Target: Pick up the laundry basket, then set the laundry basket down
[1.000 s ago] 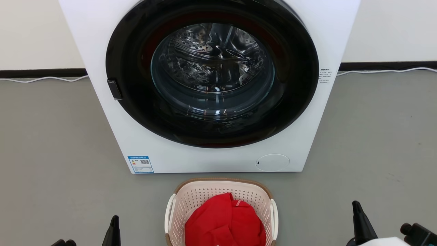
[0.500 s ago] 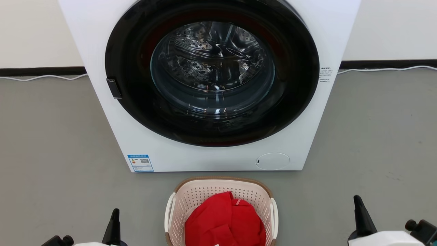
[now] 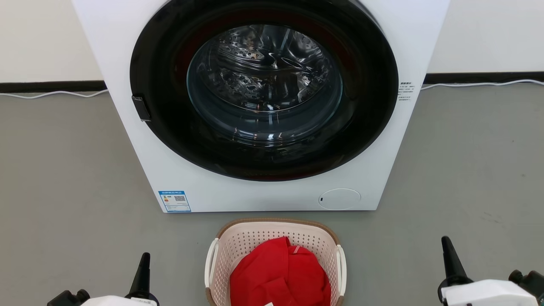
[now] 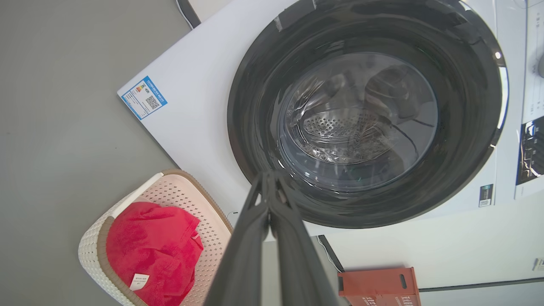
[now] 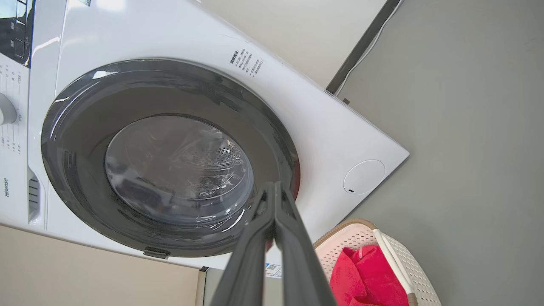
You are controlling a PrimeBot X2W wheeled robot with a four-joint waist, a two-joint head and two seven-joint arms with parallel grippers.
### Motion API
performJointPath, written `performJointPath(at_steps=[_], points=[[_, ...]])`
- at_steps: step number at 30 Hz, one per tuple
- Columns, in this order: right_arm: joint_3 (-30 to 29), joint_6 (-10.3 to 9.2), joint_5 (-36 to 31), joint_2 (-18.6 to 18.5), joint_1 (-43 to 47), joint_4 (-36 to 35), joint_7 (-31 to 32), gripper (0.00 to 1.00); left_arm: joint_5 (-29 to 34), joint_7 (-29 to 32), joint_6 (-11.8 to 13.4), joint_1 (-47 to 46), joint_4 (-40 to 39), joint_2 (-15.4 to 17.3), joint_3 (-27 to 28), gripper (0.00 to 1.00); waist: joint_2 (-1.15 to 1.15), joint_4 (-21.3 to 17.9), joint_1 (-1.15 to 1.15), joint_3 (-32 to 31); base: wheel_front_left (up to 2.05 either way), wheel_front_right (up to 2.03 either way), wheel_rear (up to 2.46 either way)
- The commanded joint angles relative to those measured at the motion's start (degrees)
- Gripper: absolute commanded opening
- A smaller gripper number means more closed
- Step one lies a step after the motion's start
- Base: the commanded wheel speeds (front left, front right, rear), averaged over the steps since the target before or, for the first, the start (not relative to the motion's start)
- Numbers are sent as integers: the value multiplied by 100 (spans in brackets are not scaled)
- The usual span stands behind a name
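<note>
Two grippers flank a loaded basket at the foot of a washing machine. At the far left of our head view, our left gripper [image 3: 144, 260] rises from the bottom edge over the grey floor [image 3: 63, 170]. Its long dark jaws are clenched tip to tip on nothing, as our left wrist view makes plain.

A thin white cable [image 3: 51, 94] runs along the black skirting behind. Moving right, we see a small blue rectangular label [image 3: 174, 201] on the lower left corner of the white front-loading washing machine [image 3: 272, 196], whose round dark glass door [image 3: 365, 127] is shut over a steel drum.

Just in front of the machine, near the middle of our view, the rounded cream-pink perforated plastic laundry basket [image 3: 259, 238] stands upright on the floor. Its brown woven-look rim is nearly against the machine's base, with a white handle on each side. A crumpled red cloth garment [image 3: 280, 276] fills its bottom, with a small white tag showing in our left wrist view.

A round white flap [image 3: 339, 199] sits on the machine's lower right. Further right, our right gripper [image 3: 447, 248] stands well apart from the basket, its jaws likewise pressed together and empty. Neither gripper touches the basket.

Our left wrist view also catches an orange-red box [image 4: 378, 287] beside the machine.
</note>
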Motion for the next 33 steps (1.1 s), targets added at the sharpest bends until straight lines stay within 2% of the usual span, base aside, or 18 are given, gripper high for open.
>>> performJointPath(at_steps=[1, 33], points=[[66, 32, 208, -62, -300, -181, 53, 0, -165, 33, -67, -338, -179, 66, 133, 0, 0, 0, 0, 4, 0, 0, 0], [22, 38, 2385, -78, -582, -265, 568, 0, -1917, 555, -179, -642, -306, 89, 224, 0, 0, -1, 0, 85, 0, 0, 0]])
